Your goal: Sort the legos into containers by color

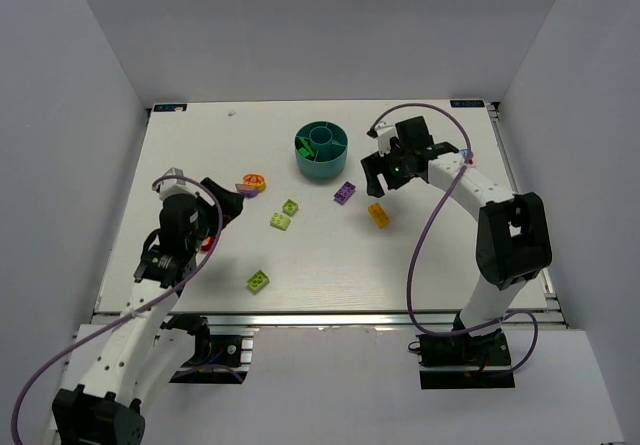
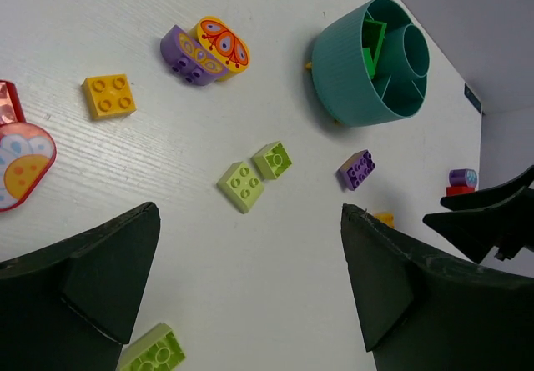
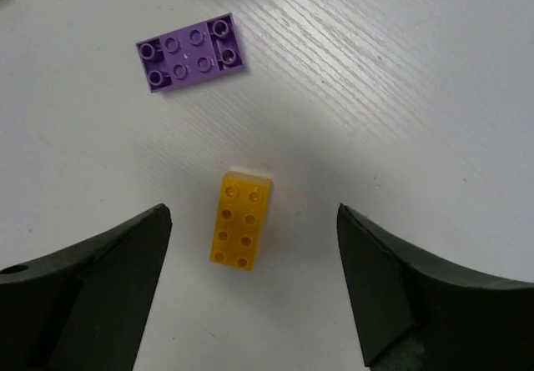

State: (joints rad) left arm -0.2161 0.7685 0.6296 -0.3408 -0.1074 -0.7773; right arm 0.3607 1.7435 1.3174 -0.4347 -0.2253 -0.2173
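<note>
Right fingers gape wide at the bottom of the frame, nothing held; left fingers just the same. Teal bowl sits upper middle. Trouble? The yellow brick, centred under the right fingers and untouched, may twist away if pinched askew. Right arm arches over, wrist pointing down.

a fine wood-like grain is shown on the white, matt bench. the teal bowl is moulded in smooth, satin plastic. the legos are made of smooth, slightly glossy plastic. the jaws are finished matt black.
</note>
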